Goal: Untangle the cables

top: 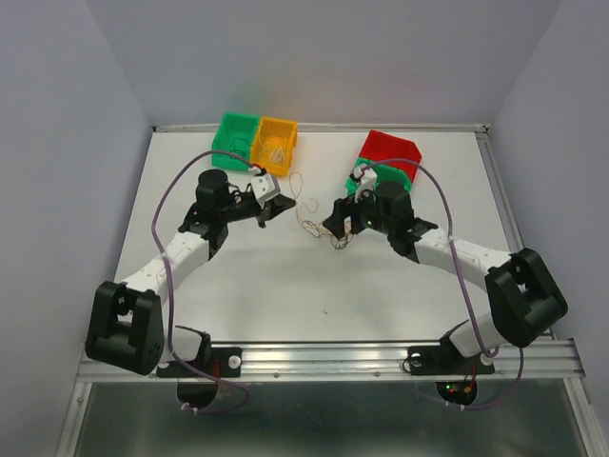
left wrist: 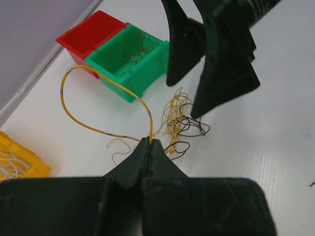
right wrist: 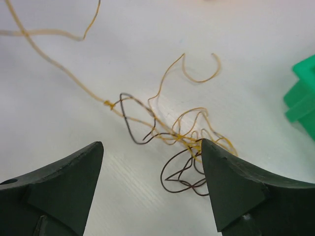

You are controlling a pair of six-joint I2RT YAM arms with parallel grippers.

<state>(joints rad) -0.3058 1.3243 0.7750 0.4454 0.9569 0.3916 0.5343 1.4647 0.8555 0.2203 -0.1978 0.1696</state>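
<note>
With the left gripper (left wrist: 150, 142) pinching the yellow strand (left wrist: 86, 127) and the right gripper (right wrist: 151, 147) spread over the tangle of cables (right wrist: 189, 142) lying mid-table at its 9 o'clock, the right should close on the dark loop (right wrist: 164, 172) alone, then draw gently toward 3 o'clock.

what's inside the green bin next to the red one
A few red curly cables lie in the green bin. Its near wall hides part of the floor, and the right claw covers one corner.
</note>
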